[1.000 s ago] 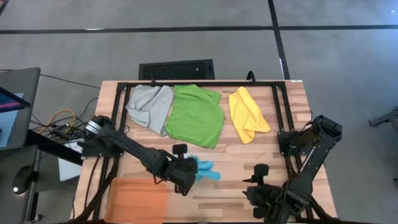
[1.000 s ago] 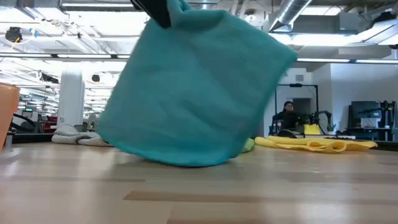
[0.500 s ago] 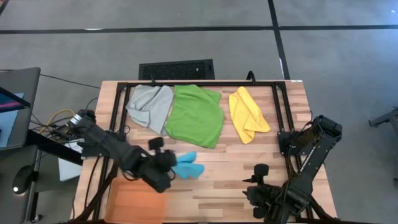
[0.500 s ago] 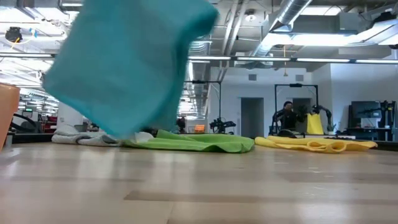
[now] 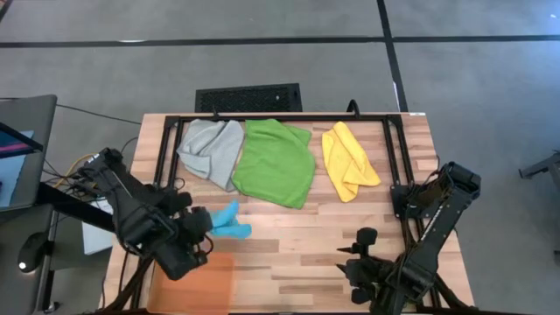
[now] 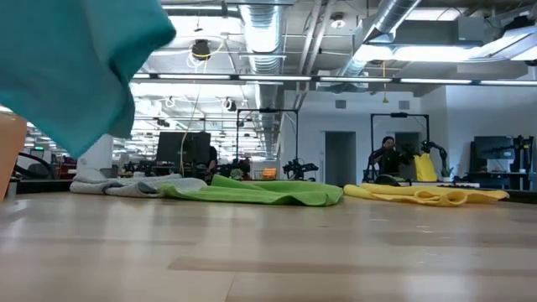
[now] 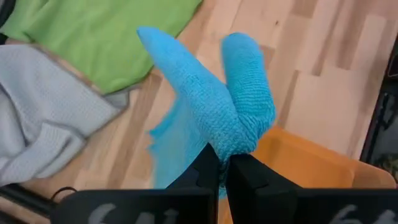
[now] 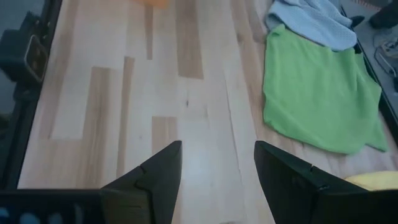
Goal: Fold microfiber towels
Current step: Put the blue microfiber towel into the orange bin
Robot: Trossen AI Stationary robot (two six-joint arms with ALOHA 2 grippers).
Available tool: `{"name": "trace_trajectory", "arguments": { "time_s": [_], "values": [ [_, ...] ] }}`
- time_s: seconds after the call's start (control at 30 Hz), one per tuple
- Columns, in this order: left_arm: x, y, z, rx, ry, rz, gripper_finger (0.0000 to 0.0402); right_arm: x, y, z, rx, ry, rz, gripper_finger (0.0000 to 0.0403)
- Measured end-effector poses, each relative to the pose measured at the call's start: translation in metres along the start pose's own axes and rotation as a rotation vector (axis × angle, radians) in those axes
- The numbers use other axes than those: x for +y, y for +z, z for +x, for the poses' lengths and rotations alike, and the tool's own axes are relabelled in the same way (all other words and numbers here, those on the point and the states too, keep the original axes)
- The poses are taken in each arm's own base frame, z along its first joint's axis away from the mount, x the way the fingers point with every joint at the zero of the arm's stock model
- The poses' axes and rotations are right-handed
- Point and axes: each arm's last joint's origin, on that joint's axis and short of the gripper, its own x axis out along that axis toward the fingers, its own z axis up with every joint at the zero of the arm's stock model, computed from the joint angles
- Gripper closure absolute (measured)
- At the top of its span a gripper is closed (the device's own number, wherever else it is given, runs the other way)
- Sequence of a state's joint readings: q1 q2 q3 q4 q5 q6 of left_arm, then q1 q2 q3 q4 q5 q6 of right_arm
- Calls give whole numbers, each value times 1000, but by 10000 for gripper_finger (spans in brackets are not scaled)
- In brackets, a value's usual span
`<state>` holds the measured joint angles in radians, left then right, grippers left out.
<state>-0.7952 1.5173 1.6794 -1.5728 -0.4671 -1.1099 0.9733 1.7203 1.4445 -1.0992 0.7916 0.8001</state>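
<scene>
The teal towel (image 5: 227,220) hangs bunched from my left gripper (image 5: 199,234), which is shut on it over the table's near left part, beside the orange tray (image 5: 194,282). In the low view the teal towel (image 6: 67,67) hangs well above the wood. The grey towel (image 5: 210,149), green towel (image 5: 276,162) and yellow towel (image 5: 348,162) lie spread or rumpled along the far side. My right gripper (image 5: 366,262) waits open near the near right edge, nothing between its fingers (image 8: 149,180). My left gripper pinches a bunched fold of the teal towel (image 7: 239,140) between its two fingers, several layers gathered together. The fingers slant down from the table's left side. The towel is lifted clear of the table, and two rounded folds (image 7: 186,74) stick out past the fingertips.
The orange tray (image 7: 305,165) lies flat at the near left corner, just below my left gripper. A black frame (image 5: 280,118) runs around the far part of the table. Bare wood (image 8: 155,93) stretches across the middle and near right.
My left gripper has carried the teal towel from the table's middle toward the left edge, rising and rolling its wrist as it went. The towel has swung along with it, and its lower edge now hangs higher above the wood. My right gripper has stayed open.
</scene>
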Motion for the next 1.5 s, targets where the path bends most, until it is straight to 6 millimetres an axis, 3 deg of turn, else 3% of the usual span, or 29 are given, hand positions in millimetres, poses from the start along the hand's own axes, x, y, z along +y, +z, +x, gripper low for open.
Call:
{"name": "trace_trajectory", "arguments": {
  "time_s": [0.63,1.03,1.27,1.5],
  "values": [
    [-16,-31,-18,155,-134,16,401,-9,14,16,-7,-9,44,178],
    [-21,-42,-24,111,-132,-3,401,-9,14,16,-8,-10,43,178],
    [-22,-42,-22,104,-122,-11,401,-9,14,16,-8,-10,43,178],
    [-35,-52,-2,250,-67,-18,401,-7,18,17,-32,8,41,178]
  ]
}}
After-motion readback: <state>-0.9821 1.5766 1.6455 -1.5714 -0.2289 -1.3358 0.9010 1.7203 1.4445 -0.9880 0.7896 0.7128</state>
